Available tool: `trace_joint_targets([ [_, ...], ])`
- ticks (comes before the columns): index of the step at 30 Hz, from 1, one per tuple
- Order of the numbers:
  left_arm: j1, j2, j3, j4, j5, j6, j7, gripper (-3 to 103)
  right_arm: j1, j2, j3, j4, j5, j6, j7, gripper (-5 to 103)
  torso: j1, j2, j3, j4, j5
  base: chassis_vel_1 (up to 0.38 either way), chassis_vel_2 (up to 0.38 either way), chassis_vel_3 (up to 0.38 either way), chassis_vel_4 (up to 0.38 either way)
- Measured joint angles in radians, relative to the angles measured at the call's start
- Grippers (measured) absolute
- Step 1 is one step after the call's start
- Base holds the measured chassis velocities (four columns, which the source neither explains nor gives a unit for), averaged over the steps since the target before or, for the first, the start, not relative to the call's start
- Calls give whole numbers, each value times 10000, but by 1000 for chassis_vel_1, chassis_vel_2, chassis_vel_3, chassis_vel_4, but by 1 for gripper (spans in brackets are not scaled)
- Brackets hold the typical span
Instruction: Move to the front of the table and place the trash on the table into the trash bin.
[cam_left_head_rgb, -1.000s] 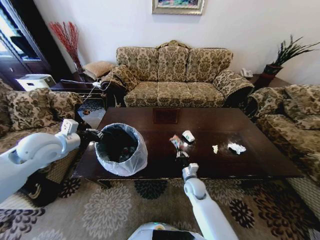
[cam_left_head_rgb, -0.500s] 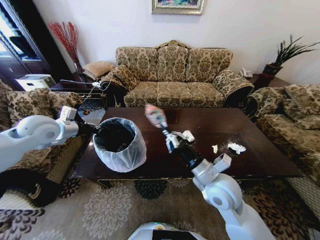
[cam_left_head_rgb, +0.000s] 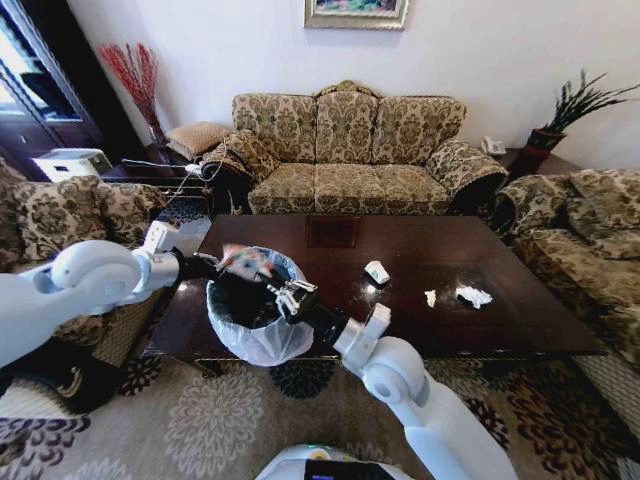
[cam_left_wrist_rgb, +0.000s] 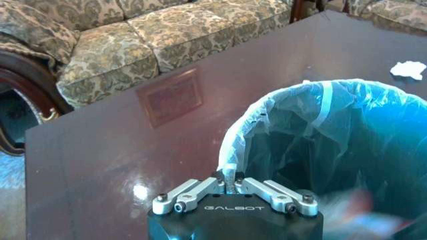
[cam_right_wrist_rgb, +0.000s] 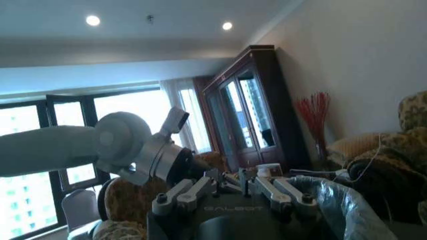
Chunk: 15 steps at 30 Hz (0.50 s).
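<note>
On the left part of the dark table (cam_left_head_rgb: 450, 250) stands the trash bin (cam_left_head_rgb: 255, 318), lined with a white bag. My left gripper (cam_left_head_rgb: 203, 266) is shut on its rim, and the left wrist view shows this gripper (cam_left_wrist_rgb: 230, 181) pinching the bag's edge. Reaching across over the bin's mouth, my right gripper (cam_left_head_rgb: 283, 293) is opening to let a colourful wrapper (cam_left_head_rgb: 245, 262) fall in. Farther right on the table lie a white paper cup (cam_left_head_rgb: 376, 272), a yellowish scrap (cam_left_head_rgb: 430, 297) and a crumpled tissue (cam_left_head_rgb: 473, 295).
A patterned sofa (cam_left_head_rgb: 345, 150) stands behind the table, with armchairs at the left (cam_left_head_rgb: 70, 215) and right (cam_left_head_rgb: 590, 230). A flowered carpet (cam_left_head_rgb: 200, 420) covers the floor in front. A potted plant (cam_left_head_rgb: 560, 110) is at the back right.
My right arm lifted the wrapper off the table, raised it, then swung left and lowered it over the bin. The left gripper and the bin shifted a little to the right.
</note>
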Motion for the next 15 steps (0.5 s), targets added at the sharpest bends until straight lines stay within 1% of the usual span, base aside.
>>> trace_joint_targets([
  [1,0,0,0,0,0,0,0,1,0,0,0,0,0,0,0,17,0,0,0,0,0,0,0,0,0],
  [3,0,-112,2,64,100,6,2,1,-110,58,116,46,-89,52,-87,27,1,0,0,1,0,0,0,0,0],
  [4,0,-112,2,64,100,6,2,1,-110,58,116,46,-89,52,-87,27,1,0,0,1,0,0,0,0,0],
  [6,0,-240,18,139,233,25,18,1,-280,133,501,297,-81,271,-146,38,0,0,0,0,0,0,0,0,0],
  [8,29,-422,78,352,501,59,48,1,-530,135,1043,718,-44,440,32,49,0,0,0,0,1,0,0,0,0],
  [9,29,-422,78,352,501,59,48,1,-530,135,1043,718,-44,440,32,49,0,0,0,0,1,0,0,0,0],
  [10,38,-526,96,476,638,89,45,1,-700,75,1337,895,-94,524,149,49,0,0,-1,0,1,0,0,0,0],
  [11,35,-744,109,709,847,160,5,1,-1013,-81,1751,1101,-312,576,372,60,0,0,0,-1,1,0,0,0,0],
  [12,35,-744,109,709,847,160,5,1,-1013,-81,1751,1101,-312,576,372,60,0,0,0,-1,1,0,0,0,0],
  [13,13,-974,109,939,1033,222,-39,1,-1356,-241,2185,1214,-605,611,691,60,0,0,0,1,-2,0,0,0,0],
  [14,-23,-1269,101,1198,1215,262,-24,1,-1933,-379,2864,981,-1227,878,987,71,0,1,-2,0,-3,0,0,0,0],
  [15,-45,-1437,84,1361,1333,271,-33,1,-2298,-435,3363,467,-1714,1267,988,71,-1,0,-1,1,-6,0,0,0,0],
])
